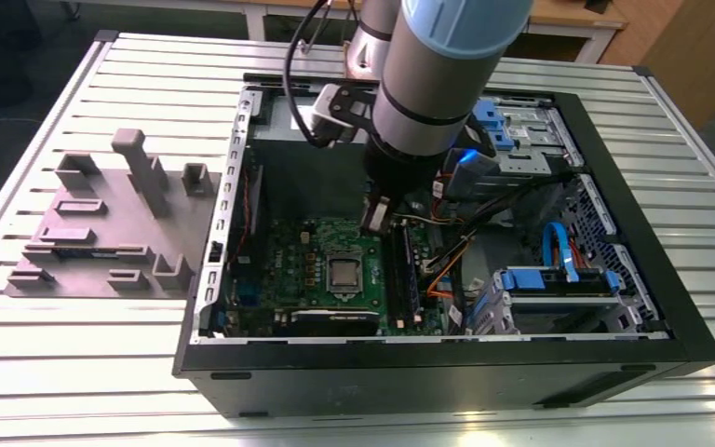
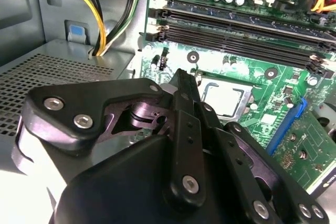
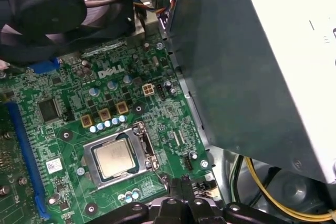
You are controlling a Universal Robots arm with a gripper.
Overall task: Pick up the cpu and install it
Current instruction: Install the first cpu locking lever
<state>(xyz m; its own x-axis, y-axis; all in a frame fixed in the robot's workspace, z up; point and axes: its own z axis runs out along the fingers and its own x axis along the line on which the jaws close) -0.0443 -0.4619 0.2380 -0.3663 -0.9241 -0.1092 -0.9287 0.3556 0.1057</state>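
The cpu [image 3: 116,159] lies flat in its socket on the green motherboard [image 3: 157,124], framed by the metal retention bracket. In both wrist views it sits just beyond the tips of the hand [image 3: 185,188], apart from them and not held; in the second wrist view the cpu [image 2: 224,99] shows as a pale silver square past the black fingers [image 2: 185,109], which stand pressed together with nothing between them.

The exterior view shows what the wrist views do not: the open computer case [image 1: 606,307] lying on a slatted metal tabletop [image 1: 72,363], the grey arm [image 1: 438,84] reaching down into it, and the hand [image 1: 375,217] hanging above the board, a little farther back than the cpu [image 1: 344,272]. A grey fixture block [image 1: 103,233] rests on the tabletop at the exterior view's left of the case.

The first wrist view adds the large grey power-supply box [image 3: 247,61] beside the board, a black fan [image 3: 47,9], and yellow wires [image 3: 273,198]. The second wrist view adds the long black memory slots [image 2: 236,30] beyond the socket and a perforated metal panel [image 2: 58,77].
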